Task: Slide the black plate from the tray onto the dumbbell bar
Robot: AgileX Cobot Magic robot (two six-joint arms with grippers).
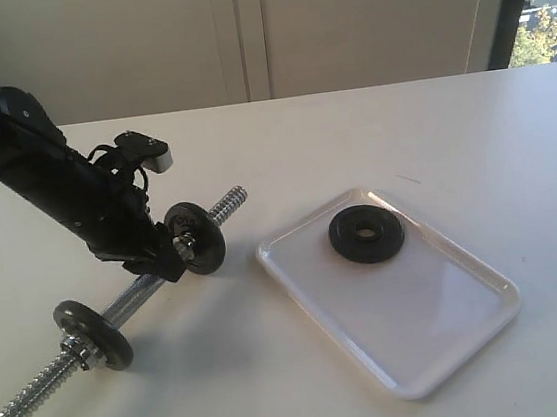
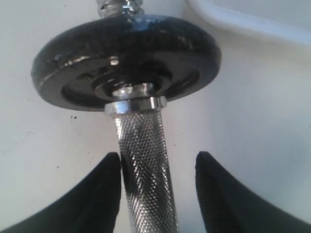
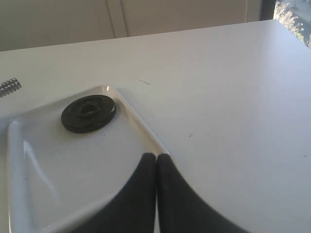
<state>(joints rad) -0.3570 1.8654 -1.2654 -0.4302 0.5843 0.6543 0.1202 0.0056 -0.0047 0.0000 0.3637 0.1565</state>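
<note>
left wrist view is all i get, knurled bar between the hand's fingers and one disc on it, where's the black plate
Observer: The black plate lies flat in the tray, toward the tray's far end in the exterior view.
Operator: is the right hand on it
Observer: No. The right hand is shut with nothing in it, and the plate lies apart from it.
Operator: anything else on the bar
Observer: Yes. A second disc sits on the dumbbell bar near its other threaded end, the one away from the tray.
</note>
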